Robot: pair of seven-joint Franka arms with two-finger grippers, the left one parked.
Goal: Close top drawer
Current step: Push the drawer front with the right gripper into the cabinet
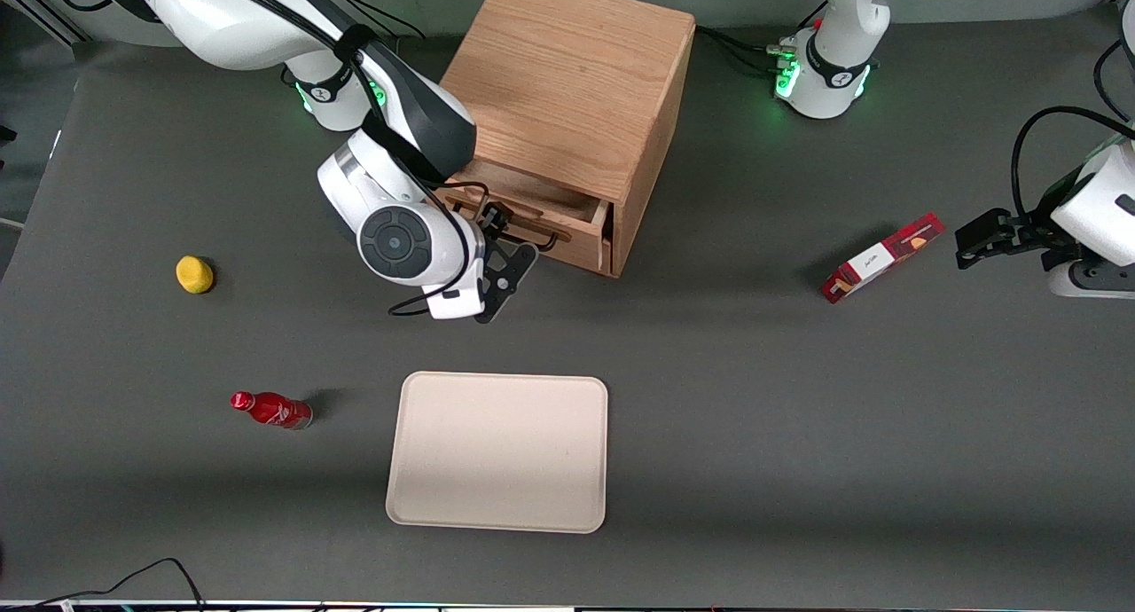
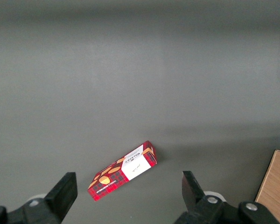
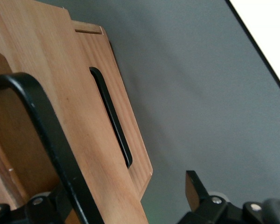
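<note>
- Top drawer [image 1: 541, 213] pulled partway out of the cabinet [image 1: 567, 89], its front facing the front camera, inside showing as a narrow open slot.
- Gripper [image 1: 505, 270] just in front of the drawer front, near the black handle [image 3: 51, 140]; fingers apart, one finger [image 3: 196, 189] out in the open over the worktop [image 1: 798, 417], the other partly behind the handle.
- Lower drawer [image 3: 116, 126] with its own black handle [image 3: 111, 116] seen only from the right wrist; hidden under the top drawer in the front view.
- Bare worktop between gripper and tray [image 1: 498, 452], the tray nearer the camera.
- Lemon [image 1: 194, 274] and red bottle [image 1: 270, 409] toward the working arm's end, well apart from the cabinet.
- Red box [image 1: 881, 257] toward the parked arm's end; also in the left wrist view, with a cabinet corner at that frame's edge.
</note>
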